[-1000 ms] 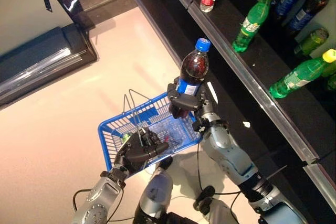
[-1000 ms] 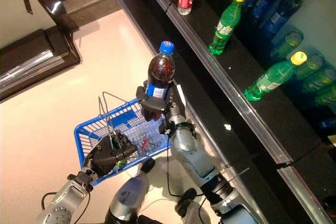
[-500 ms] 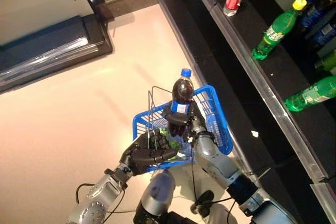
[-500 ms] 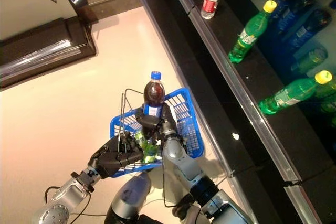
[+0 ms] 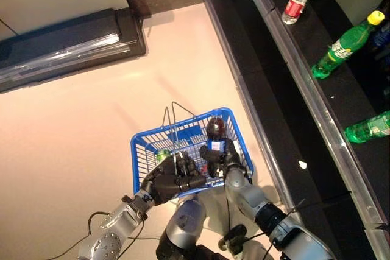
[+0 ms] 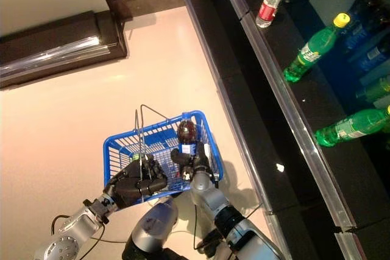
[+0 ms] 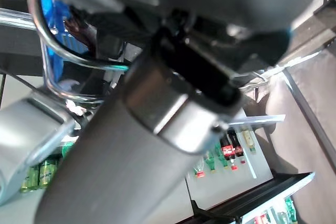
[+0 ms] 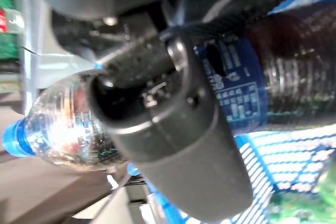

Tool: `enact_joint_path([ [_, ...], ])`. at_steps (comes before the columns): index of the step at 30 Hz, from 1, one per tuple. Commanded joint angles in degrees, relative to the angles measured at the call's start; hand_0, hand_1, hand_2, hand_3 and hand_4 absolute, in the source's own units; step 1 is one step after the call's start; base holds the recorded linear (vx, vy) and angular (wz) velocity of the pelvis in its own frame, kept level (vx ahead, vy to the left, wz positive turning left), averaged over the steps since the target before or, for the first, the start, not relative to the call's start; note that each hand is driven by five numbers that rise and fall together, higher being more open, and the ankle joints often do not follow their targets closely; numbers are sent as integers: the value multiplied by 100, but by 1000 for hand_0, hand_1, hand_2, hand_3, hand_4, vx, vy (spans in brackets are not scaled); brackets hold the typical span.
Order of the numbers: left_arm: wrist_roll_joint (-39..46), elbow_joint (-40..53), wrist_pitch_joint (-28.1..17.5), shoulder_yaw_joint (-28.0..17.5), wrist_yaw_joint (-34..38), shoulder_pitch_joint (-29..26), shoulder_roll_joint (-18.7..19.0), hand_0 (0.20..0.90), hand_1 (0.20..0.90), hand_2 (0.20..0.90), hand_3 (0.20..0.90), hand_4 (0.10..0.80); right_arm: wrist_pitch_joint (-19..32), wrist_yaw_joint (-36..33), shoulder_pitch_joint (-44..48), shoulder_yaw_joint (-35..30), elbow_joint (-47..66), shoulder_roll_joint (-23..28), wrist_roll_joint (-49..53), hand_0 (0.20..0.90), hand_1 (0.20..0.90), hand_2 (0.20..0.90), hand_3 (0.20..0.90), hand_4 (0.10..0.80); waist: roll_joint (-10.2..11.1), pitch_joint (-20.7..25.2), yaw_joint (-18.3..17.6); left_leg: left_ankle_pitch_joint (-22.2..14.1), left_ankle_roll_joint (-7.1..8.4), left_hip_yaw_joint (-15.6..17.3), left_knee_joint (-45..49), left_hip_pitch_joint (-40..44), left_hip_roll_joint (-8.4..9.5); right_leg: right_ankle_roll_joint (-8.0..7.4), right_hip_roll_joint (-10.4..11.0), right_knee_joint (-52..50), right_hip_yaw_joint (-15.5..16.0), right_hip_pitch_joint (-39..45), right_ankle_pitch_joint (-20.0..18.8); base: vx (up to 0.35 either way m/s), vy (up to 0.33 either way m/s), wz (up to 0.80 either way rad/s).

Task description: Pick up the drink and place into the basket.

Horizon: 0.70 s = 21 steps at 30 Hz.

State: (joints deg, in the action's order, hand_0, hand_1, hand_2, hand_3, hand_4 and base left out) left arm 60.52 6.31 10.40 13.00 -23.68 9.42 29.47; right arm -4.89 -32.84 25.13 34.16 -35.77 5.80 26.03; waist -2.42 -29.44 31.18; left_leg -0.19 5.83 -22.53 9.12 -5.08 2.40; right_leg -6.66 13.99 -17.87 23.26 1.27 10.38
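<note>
Gripping cola bottle (image 5: 216, 135) inside blue basket (image 5: 141, 150) — right hand (image 5: 219, 158), left hand (image 5: 170, 178) seemingly clasping its handle (image 5: 173, 127).

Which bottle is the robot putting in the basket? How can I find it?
Find the blue basket on the pale floor, hanging from the left hand. Inside it, at the side nearest the dark shelf, the right hand grips the drink. It holds dark cola and has a blue label, while the shelf bottles nearby are green or clear.
</note>
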Motion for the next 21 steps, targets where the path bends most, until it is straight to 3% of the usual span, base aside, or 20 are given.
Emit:
enact_joint_path([
  [1,644,1997,-466,197,-1039,-404,-343,300,300,300,200,100,689,237,398,293,127,-694,195,300,300,300,200,100,176,907,-88,393,-415,-53,123,-328,147,507,-332,353,-43,262,-540,0,0,0],
  [9,679,2004,-310,76,-984,-499,-334,300,300,300,200,100,235,1180,437,449,-385,-787,687,300,300,300,200,100,230,816,-6,413,-425,-88,108,-375,165,478,-333,333,-34,215,-552,8,-16,0],
  [12,682,2018,-229,15,-978,-521,-287,300,300,300,200,100,273,1601,328,408,-731,-925,1899,300,300,300,200,100,261,764,53,424,-438,-124,103,-385,169,471,-351,328,-28,210,-556,36,-48,2],
  [15,738,2012,-179,-28,-959,-538,-249,300,300,300,200,100,364,1724,328,231,-1089,-1026,2204,300,300,300,200,100,273,757,82,434,-447,-121,94,-387,168,470,-362,305,-12,204,-553,39,-34,9],
  [17,766,1995,-173,-51,-992,-559,-195,300,300,300,200,100,390,2015,359,-103,-1519,-1163,3384,300,300,300,200,100,274,722,116,436,-462,-129,85,-389,162,469,-380,285,-2,190,-556,31,-33,5],
  [21,856,2046,-121,-113,-1032,-590,-134,300,300,300,200,100,170,2291,514,-660,-2188,-1254,4136,300,300,300,200,100,237,683,170,448,-484,-142,56,-404,147,470,-382,252,48,173,-562,14,-8,7],
])
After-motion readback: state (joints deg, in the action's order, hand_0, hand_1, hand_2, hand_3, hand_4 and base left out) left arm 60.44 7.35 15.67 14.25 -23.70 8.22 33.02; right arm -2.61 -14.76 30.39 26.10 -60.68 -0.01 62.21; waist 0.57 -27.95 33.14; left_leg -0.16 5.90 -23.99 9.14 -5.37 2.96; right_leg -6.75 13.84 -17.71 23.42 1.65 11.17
